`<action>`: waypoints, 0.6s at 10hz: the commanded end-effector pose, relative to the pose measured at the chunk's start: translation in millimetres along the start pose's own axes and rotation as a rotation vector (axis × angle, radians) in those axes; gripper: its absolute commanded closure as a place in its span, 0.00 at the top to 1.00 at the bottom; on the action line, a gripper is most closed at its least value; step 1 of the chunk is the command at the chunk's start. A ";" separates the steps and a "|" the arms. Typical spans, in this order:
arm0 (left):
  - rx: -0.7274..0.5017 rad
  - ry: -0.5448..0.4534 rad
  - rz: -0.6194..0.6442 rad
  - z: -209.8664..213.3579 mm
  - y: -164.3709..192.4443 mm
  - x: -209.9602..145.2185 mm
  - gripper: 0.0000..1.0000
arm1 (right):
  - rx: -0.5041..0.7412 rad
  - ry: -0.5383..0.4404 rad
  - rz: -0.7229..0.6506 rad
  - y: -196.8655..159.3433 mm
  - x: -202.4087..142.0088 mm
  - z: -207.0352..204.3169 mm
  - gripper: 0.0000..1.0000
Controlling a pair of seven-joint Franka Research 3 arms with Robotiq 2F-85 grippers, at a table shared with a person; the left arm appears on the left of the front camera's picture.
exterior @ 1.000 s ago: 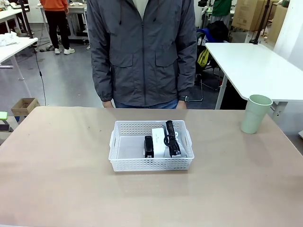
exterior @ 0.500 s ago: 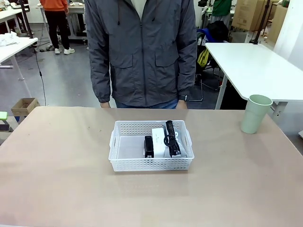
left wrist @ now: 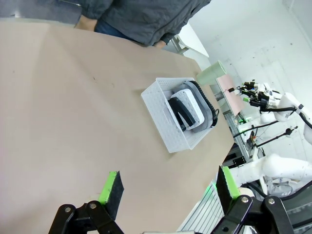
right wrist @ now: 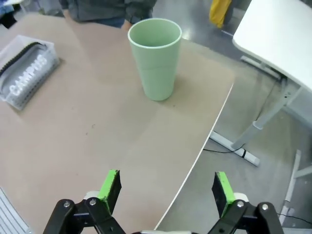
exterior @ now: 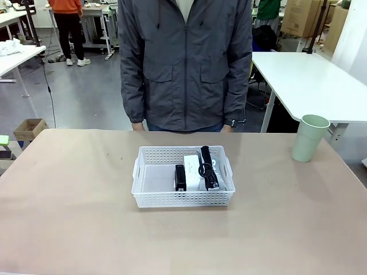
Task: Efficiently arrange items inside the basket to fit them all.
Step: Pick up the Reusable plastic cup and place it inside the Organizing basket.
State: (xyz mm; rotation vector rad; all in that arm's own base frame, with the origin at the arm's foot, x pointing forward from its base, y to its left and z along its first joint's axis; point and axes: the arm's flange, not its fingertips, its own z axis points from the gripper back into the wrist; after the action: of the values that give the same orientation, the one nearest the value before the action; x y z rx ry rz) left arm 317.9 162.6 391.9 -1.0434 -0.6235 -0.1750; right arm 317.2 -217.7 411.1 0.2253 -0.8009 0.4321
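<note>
Hovering above the tan table [exterior: 69, 229], the right pincer [right wrist: 165, 184] has its green-padded fingers spread wide with nothing between them. Straight ahead of it, near the table's corner, the pale green paper cup [right wrist: 156, 58] stands upright. This is the one item outside the basket, so the pincer seems to be lined up on it for the next pick.

The left pincer [left wrist: 168, 181] is likewise spread and empty. It hangs well back from the shallow white perforated plastic basket [left wrist: 163, 124], which lies far ahead of its fingertips.

Inside the basket, a black stapler [exterior: 180, 177] sits on its narrow side, just beside a small white box [exterior: 191, 163]. A grey soft pouch with a black strap [exterior: 209, 172] lies over the end nearer the right pincer. That tight grouping leaves the end nearer the left pincer bare, probably room kept for the cup.

A person [exterior: 186, 63] stands beyond the basket with arms lowered, taking no part.
</note>
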 end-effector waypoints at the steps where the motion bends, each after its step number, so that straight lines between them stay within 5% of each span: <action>1: -0.010 0.002 0.012 1.6 -3.0 0.3 1.00 | -0.076 0.055 0.170 7.9 3.2 -7.9 1.00; 6: -0.010 0.002 0.012 1.6 -3.0 0.3 1.00 | -0.014 0.044 0.214 -22.5 -6.4 -72.7 1.00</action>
State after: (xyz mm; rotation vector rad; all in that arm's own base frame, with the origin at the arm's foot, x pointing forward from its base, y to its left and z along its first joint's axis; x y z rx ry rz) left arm 317.8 162.6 391.8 -1.0435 -0.6234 -0.1750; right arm 348.3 -204.0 376.3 0.1315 -0.7374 0.6036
